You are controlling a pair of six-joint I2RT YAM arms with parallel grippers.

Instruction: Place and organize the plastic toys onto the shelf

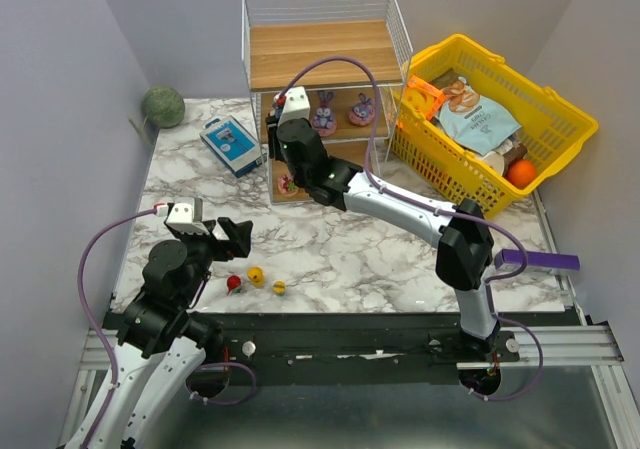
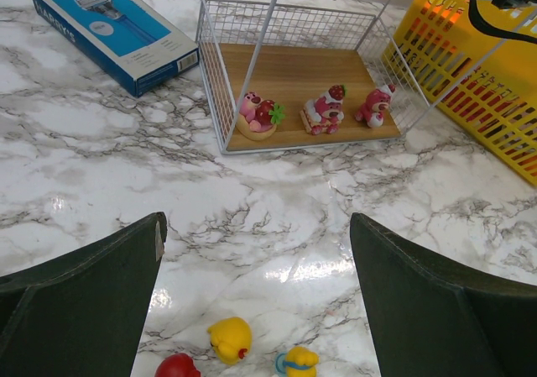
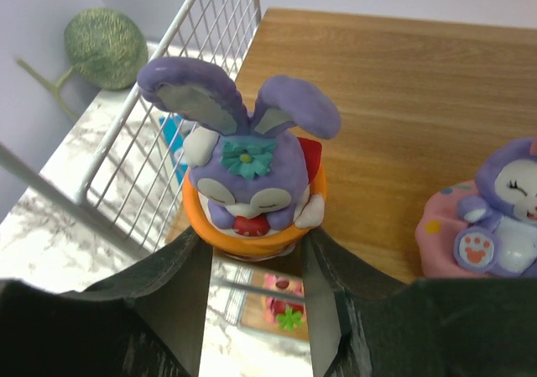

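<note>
Five toys (image 2: 324, 108) sit on the shelf (image 1: 320, 54), your right gripper (image 3: 256, 268) flanks a sixth, the bunny (image 3: 252, 184), grip unclear — and three loose toys (image 2: 231, 341) lie on the table (image 1: 400, 259) below your wide-spread left gripper (image 2: 256, 226).

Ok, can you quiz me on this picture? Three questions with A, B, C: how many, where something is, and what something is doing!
1. How many pink toys stand on the bottom board of the shelf?
A. one
B. three
C. five

2. Where are the yellow toys?
A. on the table
B. on the shelf's top board
C. on the shelf's bottom board

3. The left gripper is:
A. shut tight
B. shut on a toy
C. open and empty

Answers:
1. B, because three stand in a row on that board.
2. A, because they lie on the marble just in front of the left gripper.
3. C, because it stands wide apart with nothing in it.
</note>
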